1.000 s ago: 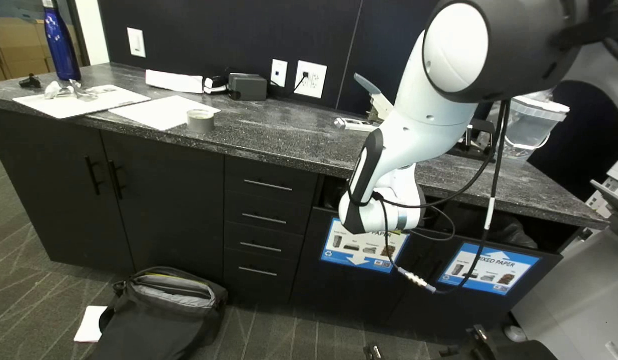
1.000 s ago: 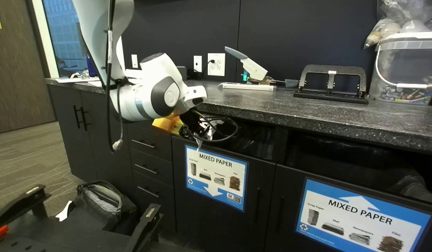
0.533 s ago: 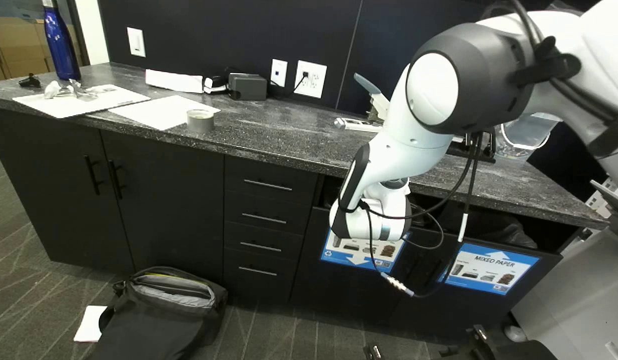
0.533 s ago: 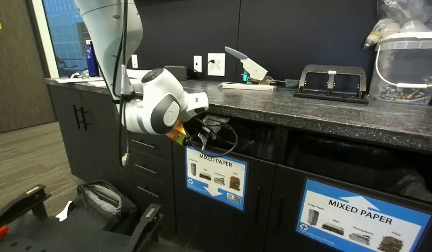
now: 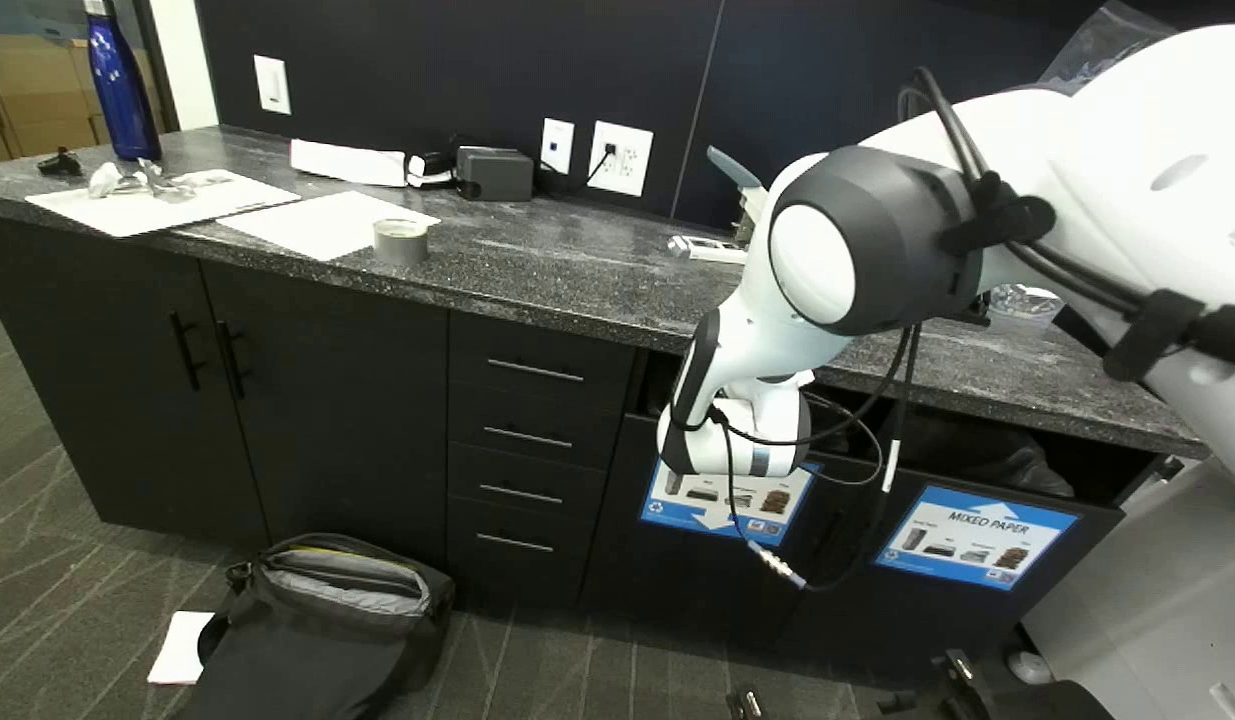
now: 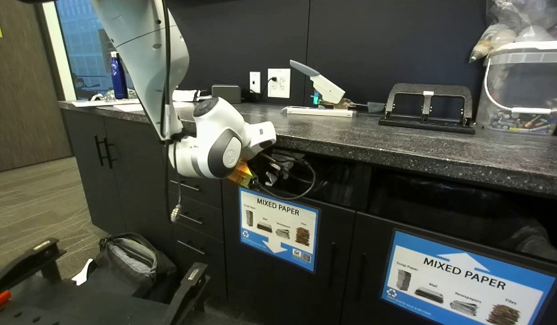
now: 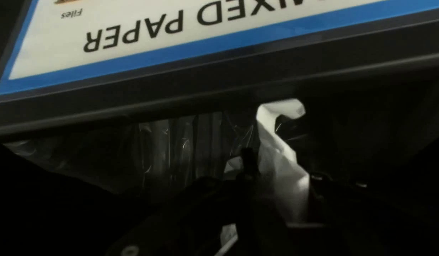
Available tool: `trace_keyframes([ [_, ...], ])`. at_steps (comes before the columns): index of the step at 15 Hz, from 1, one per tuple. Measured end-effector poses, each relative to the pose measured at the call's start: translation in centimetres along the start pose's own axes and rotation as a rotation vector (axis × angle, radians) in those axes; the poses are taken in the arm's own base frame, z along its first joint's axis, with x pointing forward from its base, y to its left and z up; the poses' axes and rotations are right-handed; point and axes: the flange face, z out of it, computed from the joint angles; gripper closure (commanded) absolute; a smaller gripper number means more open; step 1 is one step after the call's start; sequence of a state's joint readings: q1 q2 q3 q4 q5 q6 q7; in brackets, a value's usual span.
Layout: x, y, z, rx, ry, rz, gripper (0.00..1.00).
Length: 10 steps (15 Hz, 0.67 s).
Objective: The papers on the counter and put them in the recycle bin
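My gripper (image 7: pixel 272 174) is at the opening of the recycle bin (image 7: pixel 180 149), under the counter's front edge. It is opening around a crumpled white paper (image 7: pixel 285 170), with paper ends sticking out past the dark fingers. In an exterior view the gripper (image 6: pixel 276 174) and paper (image 6: pixel 270 179) show small and partly dark behind cables; in the other exterior picture the wrist hides them. More crumpled papers (image 5: pixel 127 180) lie on a flat white sheet at the far end of the counter (image 5: pixel 577 265). The bin has a clear liner; its inside is dark.
The bin's front panel (image 6: pixel 301 203) carries a "MIXED PAPER" sign. A second bin opening (image 6: pixel 440 207) is beside it. A stapler (image 6: pixel 323 97), hole punch (image 6: pixel 427 108) and clear bucket (image 6: pixel 522 90) stand on the counter. A tape roll (image 5: pixel 400 242) and blue bottle (image 5: pixel 122 90) stand farther along.
The arm has moved and the gripper, with the paper in it, has moved sideways at the bin opening. The papers on the counter have not moved.
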State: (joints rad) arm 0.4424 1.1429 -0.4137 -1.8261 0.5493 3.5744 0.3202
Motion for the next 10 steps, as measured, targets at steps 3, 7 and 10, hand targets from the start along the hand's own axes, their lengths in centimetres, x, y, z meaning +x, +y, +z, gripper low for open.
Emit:
trace_keyframes([
  [3,0.1,0.0,0.4,-0.011,-0.022,-0.01,0.22],
  [7,0.0,-0.6,0.0,-0.014,-0.024,-0.035,0.0],
  [10,-0.1,-1.2,-1.2,-0.032,-0.056,-0.082,0.0],
])
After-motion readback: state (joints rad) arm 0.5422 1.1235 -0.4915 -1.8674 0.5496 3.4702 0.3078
